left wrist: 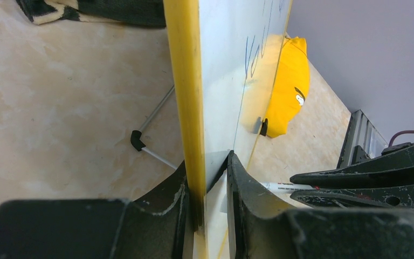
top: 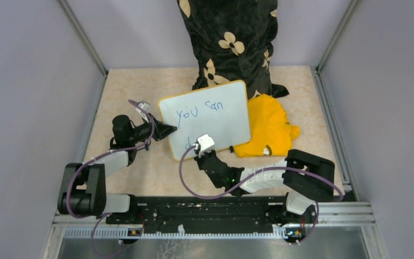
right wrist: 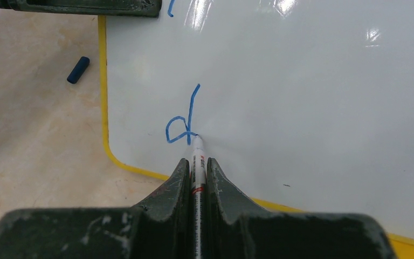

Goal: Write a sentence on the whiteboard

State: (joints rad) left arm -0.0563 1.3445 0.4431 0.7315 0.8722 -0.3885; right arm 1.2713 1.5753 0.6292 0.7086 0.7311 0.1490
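From above, the whiteboard [top: 210, 116] sits on the counter [top: 135, 162] with a yellow cloth [top: 269, 129] just beside its right edge and a floral cloth [top: 232, 38] behind. The sentence [top: 199, 110] so far reads "you can", with one letter beneath. The left jaws meet the board's left edge and the right jaws hold a marker to its face.

Left wrist: the left jaws are pinched narrow on the board's yellow frame [left wrist: 186, 81].

Right wrist: the right jaws are clamped on a marker [right wrist: 197, 156], its tip touching the foot of a blue "d" [right wrist: 182, 127]. A blue cap [right wrist: 78, 70] lies on the counter near the board.
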